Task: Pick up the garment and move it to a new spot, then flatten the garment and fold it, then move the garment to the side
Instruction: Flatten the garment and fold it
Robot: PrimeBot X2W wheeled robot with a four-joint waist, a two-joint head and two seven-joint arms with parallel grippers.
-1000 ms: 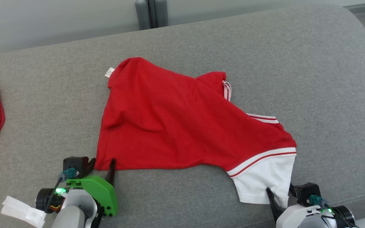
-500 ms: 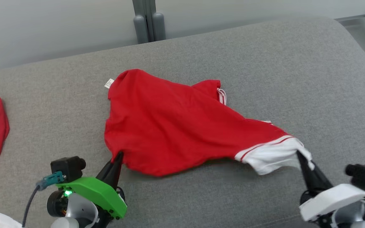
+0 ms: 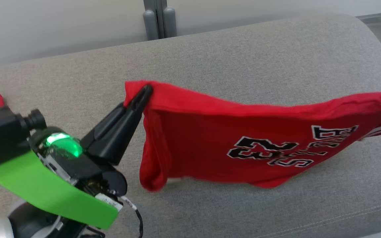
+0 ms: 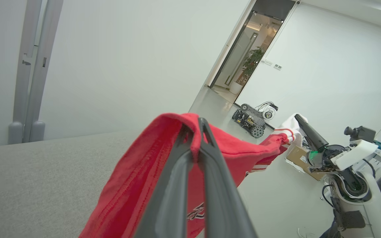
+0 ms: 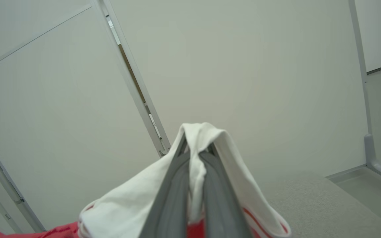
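Left gripper (image 3: pixel 145 91) and right gripper (image 5: pixel 197 148) clamped the red jersey (image 3: pixel 243 132) above a grey cushion (image 3: pixel 243 56), white wall (image 3: pixel 61 26) at twelve o'clock.

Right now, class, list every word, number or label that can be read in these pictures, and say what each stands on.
"23": black, white-edged digits on the red fabric jersey.
Black lettering beside and below the digits: too creased to read.
White sticker below the left gripper: too small to read.
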